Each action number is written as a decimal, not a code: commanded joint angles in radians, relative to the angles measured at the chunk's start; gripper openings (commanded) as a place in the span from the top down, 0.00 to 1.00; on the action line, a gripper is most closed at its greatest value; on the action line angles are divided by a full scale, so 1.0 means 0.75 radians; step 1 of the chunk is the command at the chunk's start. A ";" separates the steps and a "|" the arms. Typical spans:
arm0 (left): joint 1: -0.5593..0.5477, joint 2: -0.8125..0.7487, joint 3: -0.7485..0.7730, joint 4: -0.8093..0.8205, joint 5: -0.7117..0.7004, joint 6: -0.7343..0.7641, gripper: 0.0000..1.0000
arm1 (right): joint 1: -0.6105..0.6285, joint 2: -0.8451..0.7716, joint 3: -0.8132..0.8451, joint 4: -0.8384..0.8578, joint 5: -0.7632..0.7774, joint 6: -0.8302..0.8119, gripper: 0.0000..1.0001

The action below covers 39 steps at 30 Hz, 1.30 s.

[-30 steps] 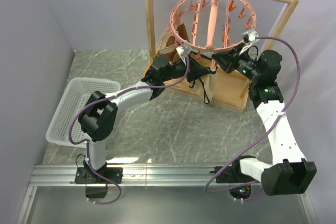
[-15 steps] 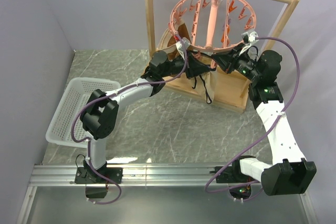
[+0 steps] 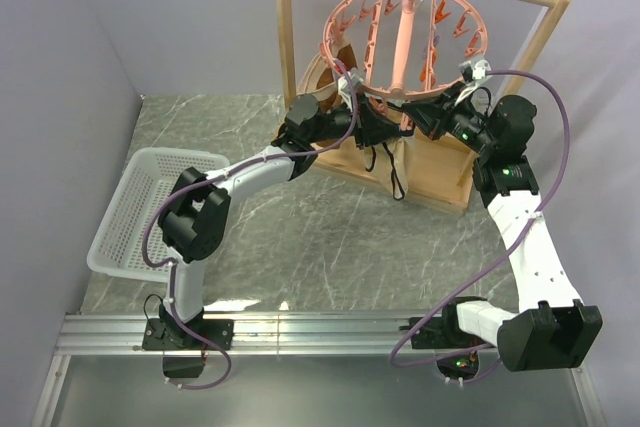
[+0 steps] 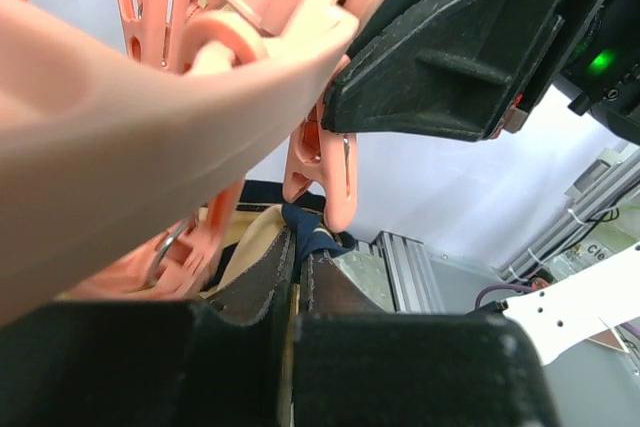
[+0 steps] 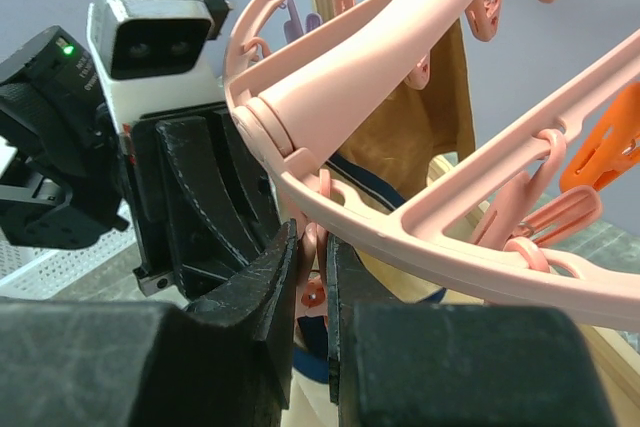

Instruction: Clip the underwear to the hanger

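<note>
The salmon-pink hanger (image 3: 405,32) hangs by its hook from the wooden rack, with pegs all round its ring (image 5: 420,212). My left gripper (image 3: 383,127) is just under the near rim, shut on the beige underwear (image 4: 250,247). The dark-trimmed edge of the underwear sticks up between the jaws, right below a pink peg (image 4: 335,172). The rest of the underwear (image 3: 395,159) droops below. My right gripper (image 5: 316,239) faces the left one from the right and is shut on a pink peg (image 5: 322,209) on the ring. The underwear's dark trim (image 5: 312,362) shows below that peg.
The wooden rack (image 3: 288,37) stands at the back on a wooden base (image 3: 440,172). A darker brown garment (image 5: 425,112) hangs from the hanger's left side. A white mesh basket (image 3: 150,202) sits at the left of the marble table.
My left arm has lifted and pushed the underwear up toward the ring's near rim. The right arm has stayed in place on its peg.
</note>
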 commanded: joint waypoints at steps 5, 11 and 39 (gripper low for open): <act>0.007 0.037 0.107 0.068 0.061 -0.066 1.00 | 0.022 0.009 -0.014 0.023 -0.143 -0.007 1.00; 0.013 0.056 0.115 0.092 0.061 -0.113 1.00 | 0.020 0.001 -0.020 0.023 -0.165 0.001 1.00; 0.044 0.021 0.021 0.197 -0.025 -0.212 1.00 | 0.016 0.003 0.009 0.004 0.068 0.027 1.00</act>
